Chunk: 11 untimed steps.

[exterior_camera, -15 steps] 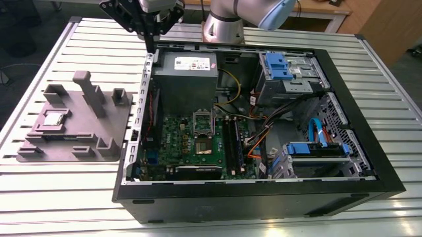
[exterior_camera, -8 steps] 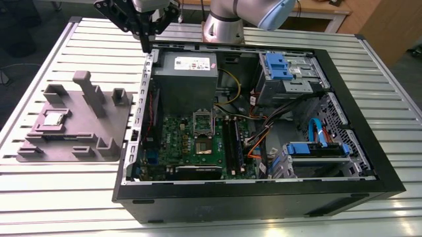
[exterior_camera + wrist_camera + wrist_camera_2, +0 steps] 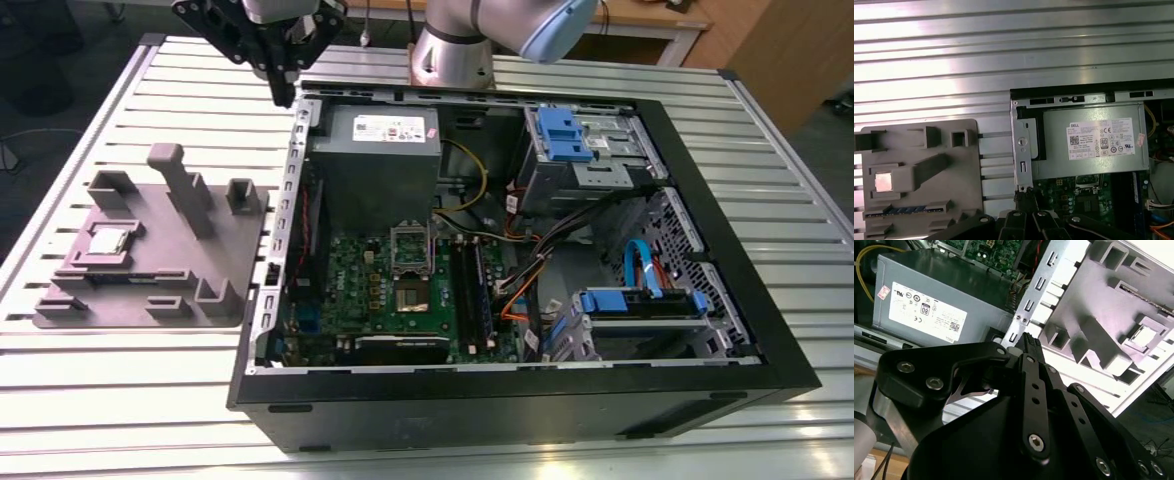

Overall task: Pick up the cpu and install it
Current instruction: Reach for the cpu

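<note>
The cpu (image 3: 107, 240) is seated in the grey fixture plate (image 3: 160, 272), at the exterior view's left of the computer case (image 3: 534, 405). The gripper (image 3: 282, 95), closed and empty, is poised over the case's far corner. Pick-up is judged unstarted, and parted jaws would be required.

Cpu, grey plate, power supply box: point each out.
cpu (image 3: 884, 181), first wrist view, centre of its metal top.
grey plate (image 3: 961, 172), first wrist view, bare flat surface.
power supply box (image 3: 1056, 145), first wrist view, casing beside the label.
</note>
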### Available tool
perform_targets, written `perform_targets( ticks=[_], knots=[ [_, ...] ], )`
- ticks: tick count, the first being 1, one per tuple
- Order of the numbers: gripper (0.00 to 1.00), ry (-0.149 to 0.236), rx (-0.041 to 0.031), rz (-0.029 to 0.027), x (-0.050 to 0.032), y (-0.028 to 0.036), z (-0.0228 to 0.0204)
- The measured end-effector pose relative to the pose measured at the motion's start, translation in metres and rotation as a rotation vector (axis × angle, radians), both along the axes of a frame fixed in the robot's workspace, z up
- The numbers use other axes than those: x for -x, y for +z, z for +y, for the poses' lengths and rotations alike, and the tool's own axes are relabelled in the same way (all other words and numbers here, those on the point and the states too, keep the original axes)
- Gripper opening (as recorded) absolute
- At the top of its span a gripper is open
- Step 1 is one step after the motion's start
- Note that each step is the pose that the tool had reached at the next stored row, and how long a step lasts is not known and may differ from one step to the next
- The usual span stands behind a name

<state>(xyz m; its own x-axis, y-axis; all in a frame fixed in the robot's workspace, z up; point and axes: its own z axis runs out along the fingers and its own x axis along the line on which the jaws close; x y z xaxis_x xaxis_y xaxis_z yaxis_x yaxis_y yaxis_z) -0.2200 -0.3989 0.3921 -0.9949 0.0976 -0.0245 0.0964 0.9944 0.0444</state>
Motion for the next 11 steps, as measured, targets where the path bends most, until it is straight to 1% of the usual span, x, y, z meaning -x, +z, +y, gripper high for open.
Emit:
perform_targets(
  ticks=[6, 11],
  knots=[
    [0.10, 0.000, 0.0000, 0.0001, 0.0083, 0.0000, 0.0000],
    [0.10, 0.000, 0.0000, 0.0001, 0.0089, 0.0000, 0.0000]
  ],
)
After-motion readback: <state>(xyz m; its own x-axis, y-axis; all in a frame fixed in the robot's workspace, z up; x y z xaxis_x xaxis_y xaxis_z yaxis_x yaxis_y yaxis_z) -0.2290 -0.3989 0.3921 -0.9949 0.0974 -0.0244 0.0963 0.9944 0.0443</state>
